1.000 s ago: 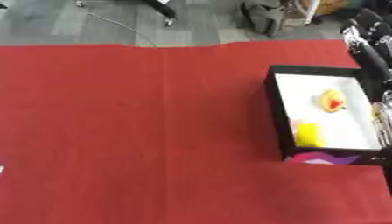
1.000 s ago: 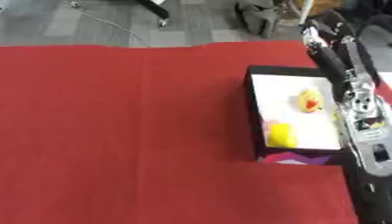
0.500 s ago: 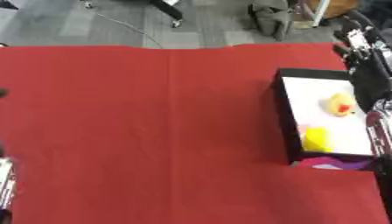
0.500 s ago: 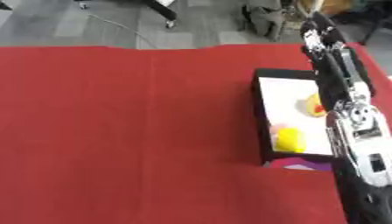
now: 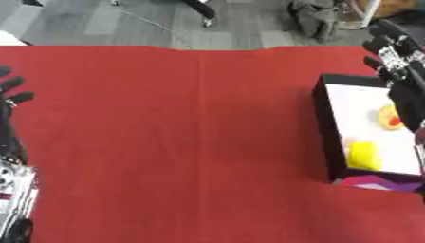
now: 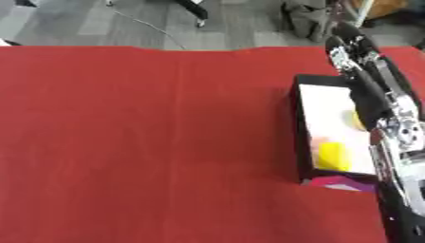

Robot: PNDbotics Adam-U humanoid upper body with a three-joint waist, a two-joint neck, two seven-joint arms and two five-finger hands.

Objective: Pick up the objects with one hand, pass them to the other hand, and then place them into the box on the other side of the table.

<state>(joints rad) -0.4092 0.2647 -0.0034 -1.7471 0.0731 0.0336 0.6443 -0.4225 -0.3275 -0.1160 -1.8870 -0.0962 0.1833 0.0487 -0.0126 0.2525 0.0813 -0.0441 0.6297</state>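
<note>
A black box (image 5: 322,124) with a white floor stands on the red cloth at the right side. Inside it lie a yellow block (image 5: 364,156) and a round yellow-and-red object (image 5: 390,117). My right hand (image 6: 357,53) stretches over the box's far end with straight fingers and holds nothing; its forearm runs down the right edge. My left hand (image 5: 12,91) shows at the left edge, fingers spread and pointing up, empty.
The red cloth (image 5: 182,142) covers the table between the hands. A purple and white patch (image 5: 374,182) shows at the box's near end. Grey floor, a chair base (image 5: 195,7) and a dark bundle (image 5: 319,16) lie beyond the far edge.
The whole picture has shifted, so the head has moved. My left hand has come into view at the left edge. The right hand stays stretched over the box.
</note>
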